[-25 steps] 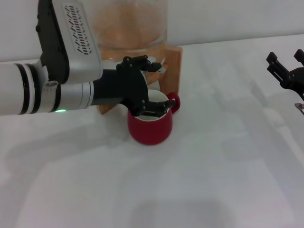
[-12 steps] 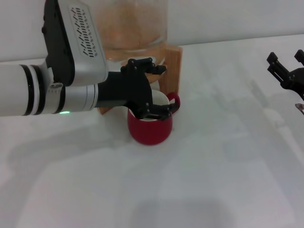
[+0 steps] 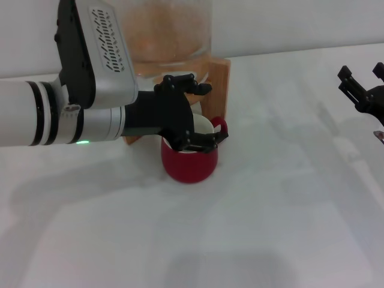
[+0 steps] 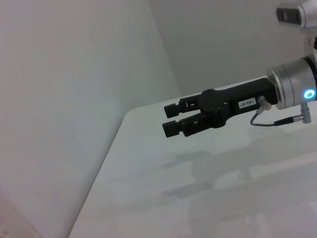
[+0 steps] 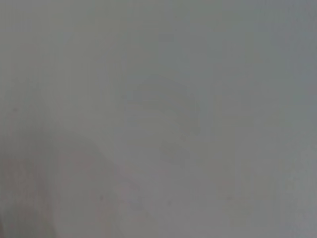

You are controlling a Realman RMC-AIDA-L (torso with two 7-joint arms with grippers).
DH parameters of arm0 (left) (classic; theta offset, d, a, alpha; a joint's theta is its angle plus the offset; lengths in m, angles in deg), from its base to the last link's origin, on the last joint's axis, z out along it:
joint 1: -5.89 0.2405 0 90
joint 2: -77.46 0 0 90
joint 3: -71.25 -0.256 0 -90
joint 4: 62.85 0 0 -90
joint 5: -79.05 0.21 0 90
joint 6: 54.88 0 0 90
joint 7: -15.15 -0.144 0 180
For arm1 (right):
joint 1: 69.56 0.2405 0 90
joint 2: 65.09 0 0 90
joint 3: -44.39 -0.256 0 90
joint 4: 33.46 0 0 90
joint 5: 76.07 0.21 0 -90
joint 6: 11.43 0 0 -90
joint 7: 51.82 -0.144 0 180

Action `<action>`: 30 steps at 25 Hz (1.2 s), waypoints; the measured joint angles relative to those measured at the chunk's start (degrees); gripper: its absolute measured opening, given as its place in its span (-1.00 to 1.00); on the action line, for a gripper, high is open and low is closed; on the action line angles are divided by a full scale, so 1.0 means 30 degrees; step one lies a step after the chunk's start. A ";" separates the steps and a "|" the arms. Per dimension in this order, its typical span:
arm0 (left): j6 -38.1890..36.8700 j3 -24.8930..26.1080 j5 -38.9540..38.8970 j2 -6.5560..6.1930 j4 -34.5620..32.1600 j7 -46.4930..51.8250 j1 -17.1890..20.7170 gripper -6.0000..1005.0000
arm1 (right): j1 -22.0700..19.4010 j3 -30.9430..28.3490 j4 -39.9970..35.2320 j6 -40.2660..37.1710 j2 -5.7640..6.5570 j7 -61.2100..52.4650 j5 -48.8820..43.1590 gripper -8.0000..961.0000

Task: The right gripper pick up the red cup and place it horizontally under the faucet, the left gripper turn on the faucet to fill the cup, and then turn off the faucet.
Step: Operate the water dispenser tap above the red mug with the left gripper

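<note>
From the head view I have the left claw [image 3: 201, 114] reaching in from the left of the frame to just above centre, its green light lit on the underside of the forearm. Its black fingers are spread wide, one [image 3: 187, 84] up by the foot of the dispenser [image 3: 165, 36] and the other [image 3: 204, 142] lying across the mouth of the cup [image 3: 189, 161]. The claw covers the spot where the faucet should be, so I cannot see the faucet itself, nor tell whether the fingers have hold of it.

The cup stands upright on the white surface [image 3: 270, 228], a little left of centre, directly in front of the wooden stand [image 3: 217, 90]. Its handle [image 3: 220, 127] points toward the right of the frame, and a patch of its cream inside shows behind the lower finger. I cannot tell how full it is.

The right claw [image 3: 364, 90] sits at the far right edge of the head view, well apart from the cup, fingers parted and holding nothing. In the left wrist view I see that same claw [image 4: 171, 118] stretched out above the surface with a blue light on its arm, and its two fingers lie close together with a narrow gap. The right wrist view gives me only a flat grey blur.
</note>
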 joint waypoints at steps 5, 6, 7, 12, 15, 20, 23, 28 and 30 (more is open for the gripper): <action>-0.0005 0.0047 0.0001 -0.0006 0.0000 -0.0002 -0.0049 0.74 | -0.0005 0.0000 0.0041 -0.0023 0.0000 -0.0001 -0.0001 0.76; -0.0006 0.0054 0.0000 -0.0012 0.0000 -0.0003 -0.0049 0.74 | -0.0005 0.0000 0.0046 -0.0025 0.0000 -0.0005 -0.0001 0.76; -0.0006 0.0061 0.0001 -0.0019 0.0000 -0.0003 -0.0051 0.74 | -0.0005 0.0000 0.0046 -0.0028 0.0001 -0.0010 -0.0001 0.76; -0.0006 0.0103 0.0003 -0.0030 0.0000 -0.0005 -0.0083 0.74 | -0.0005 0.0000 0.0071 -0.0050 0.0000 -0.0025 -0.0001 0.76; -0.0005 0.0121 0.0009 -0.0031 0.0001 -0.0006 -0.0083 0.74 | -0.0005 0.0000 0.0071 -0.0060 0.0001 -0.0028 -0.0001 0.76; -0.0005 0.0171 0.0024 -0.0032 0.0000 -0.0032 -0.0094 0.74 | -0.0004 0.0000 0.0071 -0.0062 0.0000 -0.0026 -0.0001 0.76; -0.0005 0.0177 0.0029 -0.0032 0.0035 -0.0057 -0.0126 0.74 | -0.0004 0.0000 0.0072 -0.0062 0.0000 -0.0022 -0.0001 0.76; -0.0005 0.0203 0.0030 -0.0032 0.0160 -0.0056 -0.0187 0.74 | -0.0004 0.0000 0.0072 -0.0062 0.0001 -0.0017 -0.0002 0.76; -0.0005 0.0210 0.0030 -0.0031 0.0212 -0.0054 -0.0247 0.74 | -0.0005 -0.0001 0.0072 -0.0062 0.0001 -0.0015 -0.0002 0.76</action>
